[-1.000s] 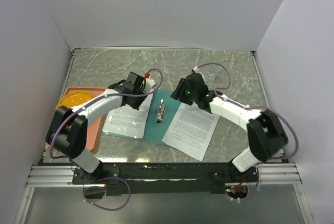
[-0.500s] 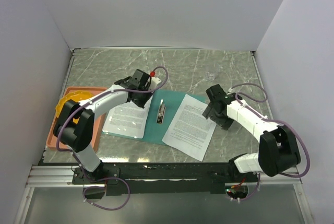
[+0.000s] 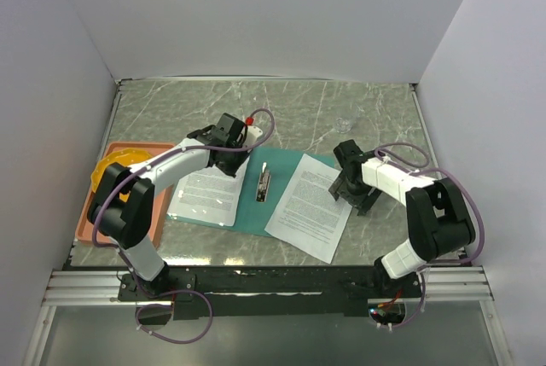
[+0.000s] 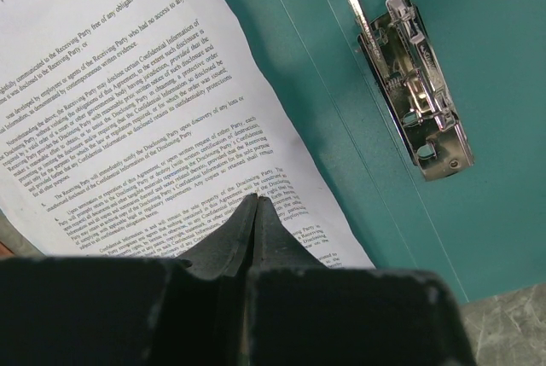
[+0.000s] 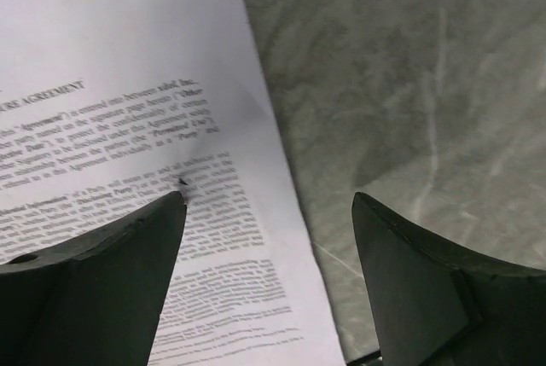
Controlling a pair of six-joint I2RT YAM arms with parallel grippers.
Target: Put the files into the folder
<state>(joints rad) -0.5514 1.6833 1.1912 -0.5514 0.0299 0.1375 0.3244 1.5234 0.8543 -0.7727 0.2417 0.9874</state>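
A grey marbled tabletop [image 3: 358, 101] sits between plain white walls [image 3: 256, 16]. The teal folder [image 3: 275, 206] lies open at its centre, one printed sheet [image 3: 207, 193] on its left half, another [image 3: 309, 206] overlapping its right edge. The left end effector [image 4: 257, 204] is closed, tips apparently pressing the left sheet. The right end effector [image 5: 269, 204] gapes wide over the right sheet's edge, holding nothing.

I see open marble table [image 3: 324, 110] beyond the folder [image 3: 275, 204]; left of the folder the orange tray [image 3: 155, 212] blocks passage, and its metal clip [image 3: 264, 183] stands proud mid-spine.
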